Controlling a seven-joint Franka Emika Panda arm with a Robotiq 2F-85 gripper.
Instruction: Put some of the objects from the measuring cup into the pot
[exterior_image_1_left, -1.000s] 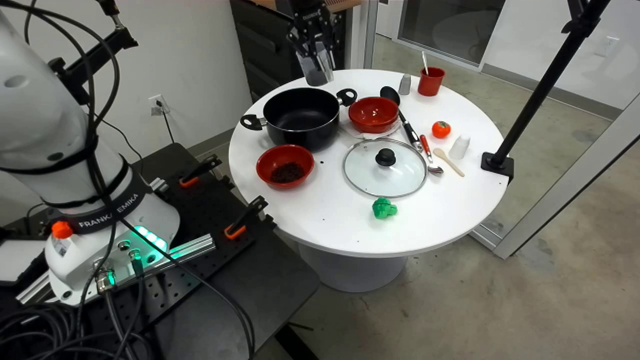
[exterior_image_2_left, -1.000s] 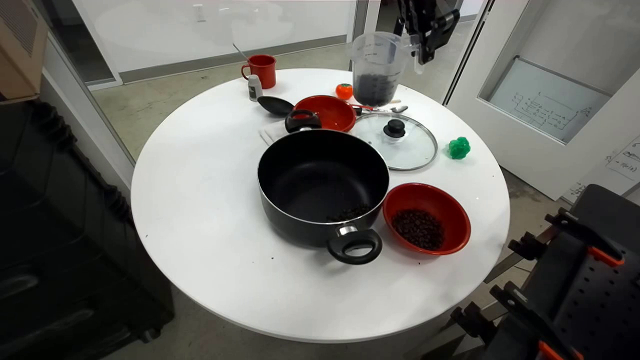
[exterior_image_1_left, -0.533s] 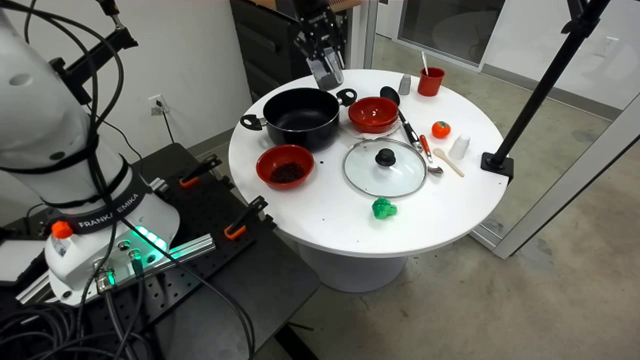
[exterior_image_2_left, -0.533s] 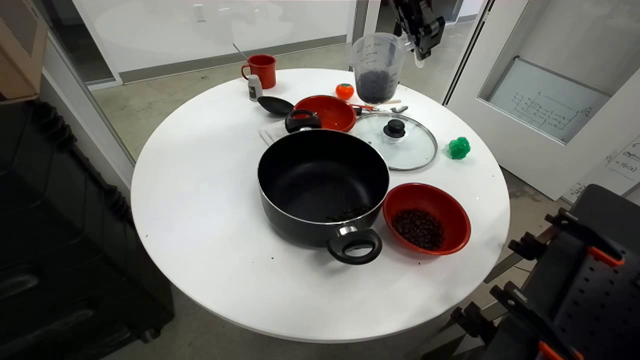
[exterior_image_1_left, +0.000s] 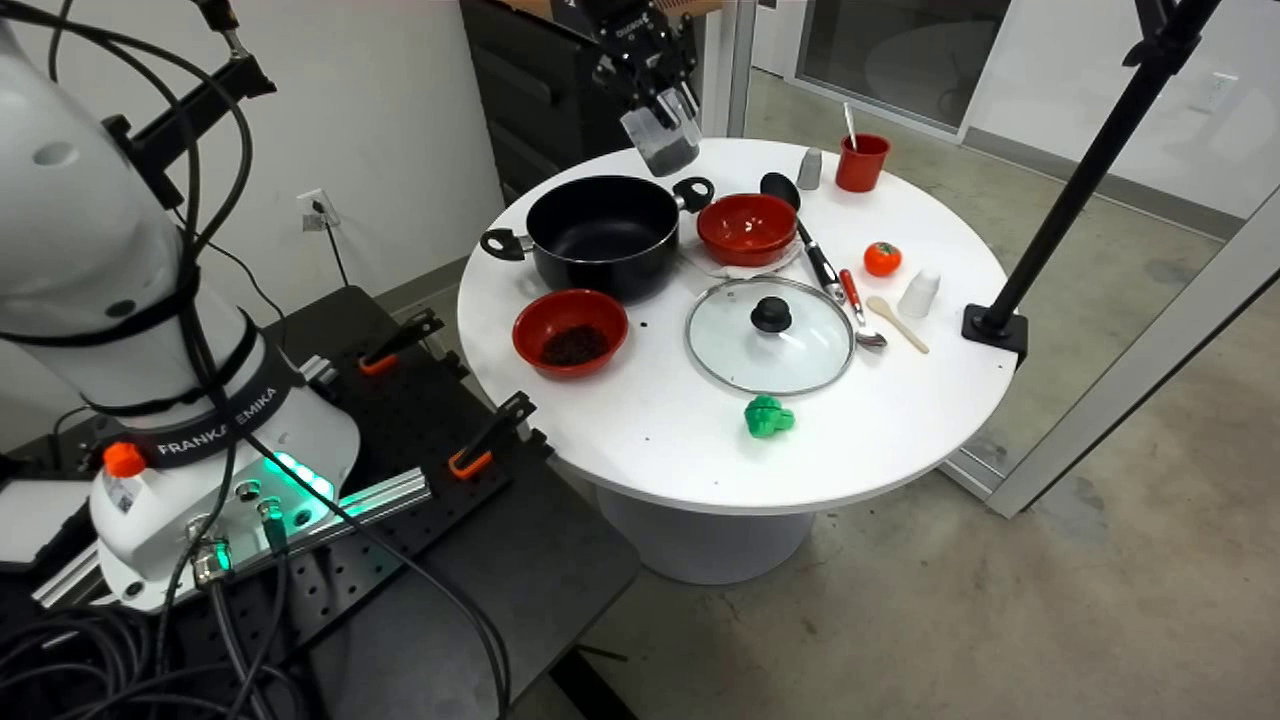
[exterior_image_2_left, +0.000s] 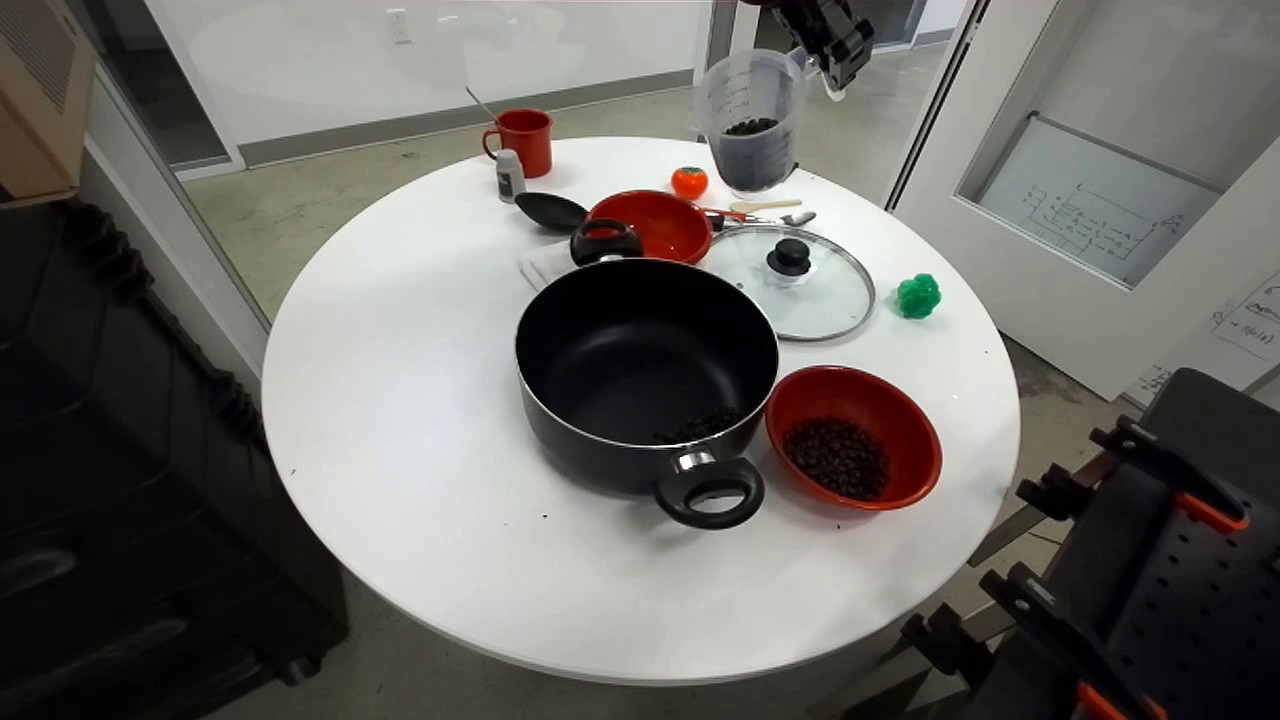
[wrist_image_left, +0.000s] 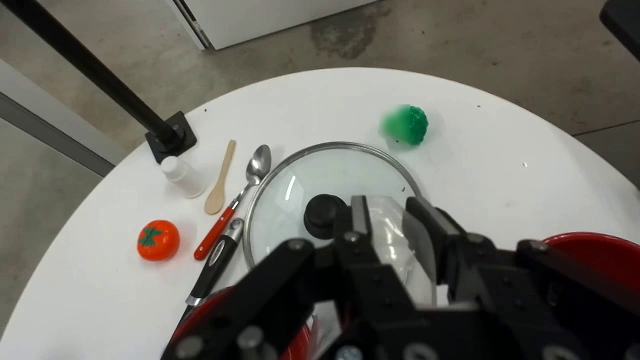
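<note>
The measuring cup (exterior_image_2_left: 712, 110) is clear plastic, partly filled with dark beans, and hangs in the air with a tilt. My gripper (wrist_image_left: 389, 204) is shut on its handle (wrist_image_left: 392, 235), which shows between the two fingers in the wrist view. In an exterior view the cup (exterior_image_1_left: 650, 125) appears just past the rim of the pot (exterior_image_1_left: 600, 275), near its far handle. The pot (exterior_image_2_left: 590, 450) is black, wide and round, with two black side handles. A few dark beans (exterior_image_2_left: 700, 427) lie on its floor. The pot is out of the wrist view.
A red bowl (exterior_image_2_left: 850, 388) of dark beans sits beside the pot. Stacked red bowls (exterior_image_1_left: 747, 240), a glass lid (exterior_image_1_left: 730, 350), a ladle (exterior_image_1_left: 780, 188), a tomato (exterior_image_1_left: 882, 259), a red cup (exterior_image_1_left: 862, 165) and a green broccoli piece (exterior_image_1_left: 768, 417) share the round table.
The cup, still in my gripper, has shifted to the right in an exterior view and has tilted more. Its bean surface now shows through the mouth. Table objects have stayed put.
</note>
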